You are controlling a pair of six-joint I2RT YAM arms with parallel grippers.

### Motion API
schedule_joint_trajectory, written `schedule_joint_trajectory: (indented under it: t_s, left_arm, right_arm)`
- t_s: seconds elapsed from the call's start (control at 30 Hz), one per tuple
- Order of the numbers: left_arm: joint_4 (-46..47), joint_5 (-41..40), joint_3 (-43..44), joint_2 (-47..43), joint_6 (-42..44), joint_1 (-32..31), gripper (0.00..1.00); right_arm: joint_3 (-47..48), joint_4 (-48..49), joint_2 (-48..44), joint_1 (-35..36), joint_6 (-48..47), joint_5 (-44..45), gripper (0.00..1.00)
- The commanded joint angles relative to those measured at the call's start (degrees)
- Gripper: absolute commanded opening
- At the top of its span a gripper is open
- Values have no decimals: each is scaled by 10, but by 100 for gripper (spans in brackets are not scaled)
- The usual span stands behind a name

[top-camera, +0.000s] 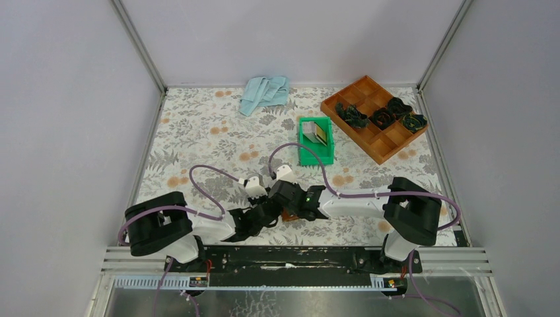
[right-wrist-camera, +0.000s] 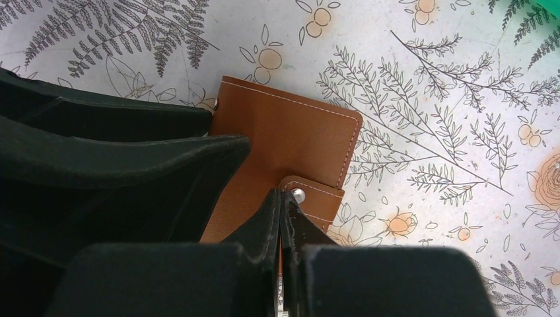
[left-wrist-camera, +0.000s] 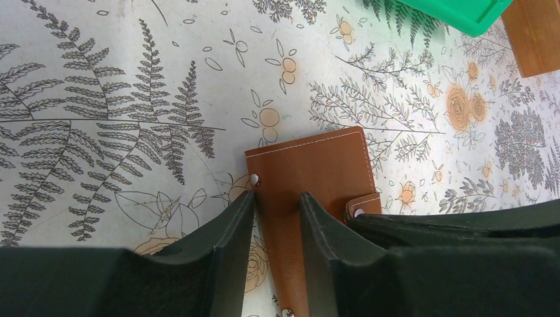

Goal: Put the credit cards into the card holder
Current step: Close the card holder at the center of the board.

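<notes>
The card holder (left-wrist-camera: 317,162), a brown leather wallet, lies on the flowered cloth near the front edge, between the two arms (top-camera: 288,216). My left gripper (left-wrist-camera: 277,196) straddles a strip of its cover; both fingers touch the leather by a snap stud. Pressed tight, my right gripper (right-wrist-camera: 282,195) is shut on the holder's snap tab (right-wrist-camera: 323,198), beside the tab's stud. In the right wrist view the holder (right-wrist-camera: 290,132) shows with the left fingers (right-wrist-camera: 132,165) over its left side. The credit cards (top-camera: 319,134), gold-tan and grey, stand in the green bin (top-camera: 315,158), farther back.
An orange-brown wooden tray (top-camera: 376,142) with dark bundles sits at the back right. A light blue cloth (top-camera: 264,92) lies at the back middle. Grey walls close in the table on three sides. The bin's corner (left-wrist-camera: 462,13) and the tray's edge (left-wrist-camera: 535,33) show in the left wrist view.
</notes>
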Motion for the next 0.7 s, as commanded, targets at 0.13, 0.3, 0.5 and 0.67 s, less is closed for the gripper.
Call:
schedule_joint_trajectory:
  t_s: [0.13, 0.3, 0.5, 0.67]
  left_arm:
    - [13, -8, -5, 4, 3, -3, 37]
    - [12, -8, -5, 5, 3, -3, 37]
    - [10, -8, -3, 8, 3, -2, 36]
    - [7, -7, 0, 13, 3, -3, 35]
  right_arm:
    - [-17, 36, -11, -10, 18, -14, 0]
    - [-32, 53, -22, -22, 28, -30, 0]
    - [-55, 73, -34, -38, 44, -51, 0]
    - [-72, 90, -40, -58, 56, -75, 0]
